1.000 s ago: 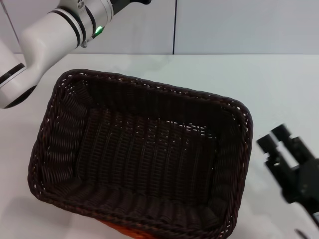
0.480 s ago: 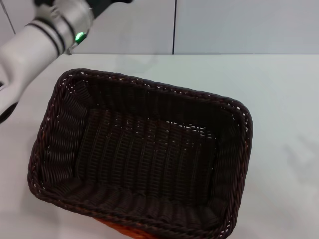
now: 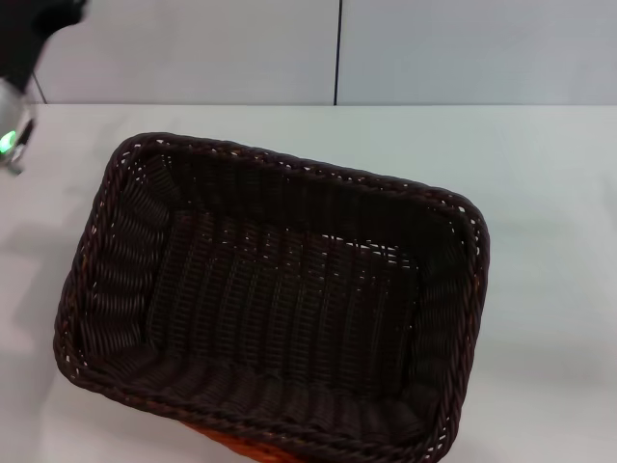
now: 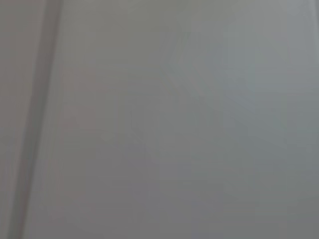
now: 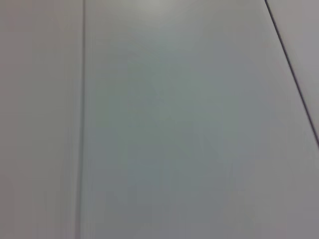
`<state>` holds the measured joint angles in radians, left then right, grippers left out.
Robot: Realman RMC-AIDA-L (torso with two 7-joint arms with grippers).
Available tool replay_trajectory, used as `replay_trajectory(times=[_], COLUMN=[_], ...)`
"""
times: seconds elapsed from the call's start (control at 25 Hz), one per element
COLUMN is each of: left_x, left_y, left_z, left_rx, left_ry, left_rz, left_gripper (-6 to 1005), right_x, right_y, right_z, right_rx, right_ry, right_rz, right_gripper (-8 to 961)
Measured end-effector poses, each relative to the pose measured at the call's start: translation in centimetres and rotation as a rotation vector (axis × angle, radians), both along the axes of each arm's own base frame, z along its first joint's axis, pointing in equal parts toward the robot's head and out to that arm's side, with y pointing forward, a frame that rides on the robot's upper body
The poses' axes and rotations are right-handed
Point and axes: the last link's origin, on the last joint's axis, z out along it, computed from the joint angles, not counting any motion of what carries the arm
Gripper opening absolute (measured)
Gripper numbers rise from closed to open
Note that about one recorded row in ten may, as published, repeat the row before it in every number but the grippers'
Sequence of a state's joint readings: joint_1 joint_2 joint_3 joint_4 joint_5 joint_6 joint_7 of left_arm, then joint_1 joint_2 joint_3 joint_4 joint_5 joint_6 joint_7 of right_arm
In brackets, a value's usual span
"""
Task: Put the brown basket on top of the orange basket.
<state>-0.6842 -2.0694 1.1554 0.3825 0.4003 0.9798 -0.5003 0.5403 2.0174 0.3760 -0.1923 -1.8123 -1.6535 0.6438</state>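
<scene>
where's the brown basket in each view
Head view: brown basket fills the centre, sitting on the orange basket, whose edge peeks out below its near rim.
Left wrist view: not in it, only plain wall.
Right wrist view: not in it, only wall.
Shared landmark: the wall's dark seam.

Head view: from my head I look steeply down, close over the brown basket [image 3: 275,309] on the white table [image 3: 540,193].
Wrist views: both face only plain grey panels with seams.
Shared: nothing recognisable.
</scene>
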Motion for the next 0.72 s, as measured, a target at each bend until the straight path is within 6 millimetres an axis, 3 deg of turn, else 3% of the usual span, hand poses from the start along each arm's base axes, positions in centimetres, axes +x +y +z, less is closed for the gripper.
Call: replay_trajectory(times=[0.04,0.08,0.12,0.2,0.28,0.32,0.44,0.48,0.72], left_x=[-1.8,-5.6,-5.6,-7.8,-7.8,-9.4,-10.2,-11.2,-12.4], left_y=[-1.3,-3.8,-3.8,-5.1,-5.1,-6.4,-7.0,-7.4,-7.9], left_z=[0.9,2.0,2.0,2.5,2.5,2.7,2.9,3.5,4.5], left_rx=[0.063,0.141,0.141,0.171,0.171,0.186,0.192,0.22,0.271], left_ry=[-0.05,-0.146,-0.146,-0.189,-0.189,-0.205,-0.206,-0.216,-0.216], left_rz=[0.016,0.093,0.093,0.153,0.153,0.187,0.206,0.244,0.29], left_gripper=[843,843,843,843,843,843,843,843,843], right_x=[-0.2,-0.3,-0.3,-0.5,-0.9,-1.1,-2.0,-2.2,-3.0], right_y=[1.4,2.0,2.0,3.2,4.3,4.8,6.4,6.7,7.5], right_z=[0.7,1.0,1.0,1.3,1.3,1.2,0.6,0.4,0.0], right_rx=[0.031,0.052,0.052,0.082,0.095,0.097,0.123,0.133,0.155], right_ry=[-0.018,-0.028,-0.028,-0.046,-0.062,-0.068,-0.071,-0.064,-0.028], right_rz=[-0.029,-0.048,-0.048,-0.083,-0.112,-0.124,-0.165,-0.175,-0.194], right_gripper=[526,526,526,526,526,526,526,526,526])
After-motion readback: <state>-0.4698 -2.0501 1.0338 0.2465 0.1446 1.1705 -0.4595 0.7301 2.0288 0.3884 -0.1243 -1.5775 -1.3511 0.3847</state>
